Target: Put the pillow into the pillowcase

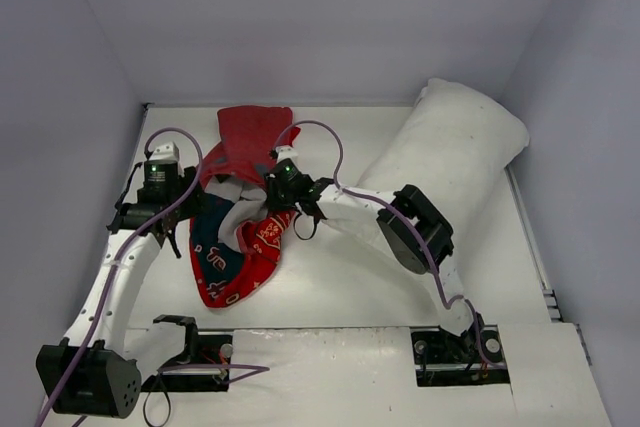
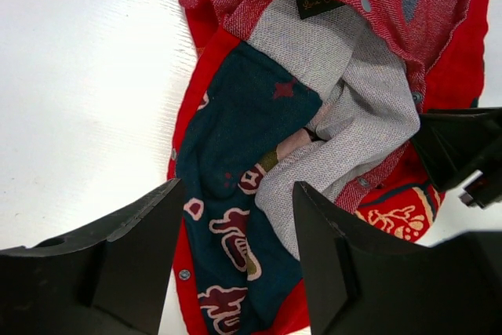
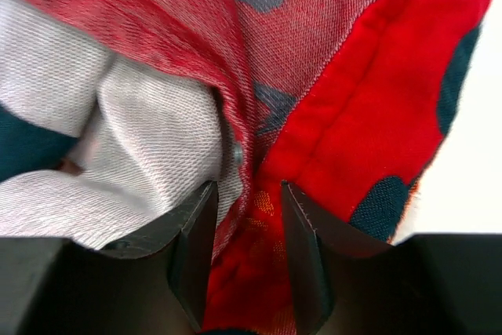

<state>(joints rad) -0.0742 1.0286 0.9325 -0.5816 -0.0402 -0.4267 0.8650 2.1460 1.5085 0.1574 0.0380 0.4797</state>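
The red printed pillowcase [image 1: 238, 247] lies crumpled left of the table's middle, with its grey-white inside [image 2: 337, 76] and a dark blue printed part [image 2: 251, 115] showing. The white pillow [image 1: 450, 152] leans in the back right corner, apart from the case. My left gripper [image 1: 178, 222] hovers open over the case's left edge, with blue fabric seen between its fingers [image 2: 237, 186]. My right gripper [image 1: 275, 209] sits at the case's bunched middle. Its jaws [image 3: 248, 186] stand a little apart around a fold of red pillowcase [image 3: 353, 115], without a clear pinch.
Grey walls close in the white table [image 1: 330, 277] at the back and on both sides. The right arm's elbow [image 1: 415, 227] stands just in front of the pillow's near end. Purple cables [image 1: 330, 142] loop over both arms.
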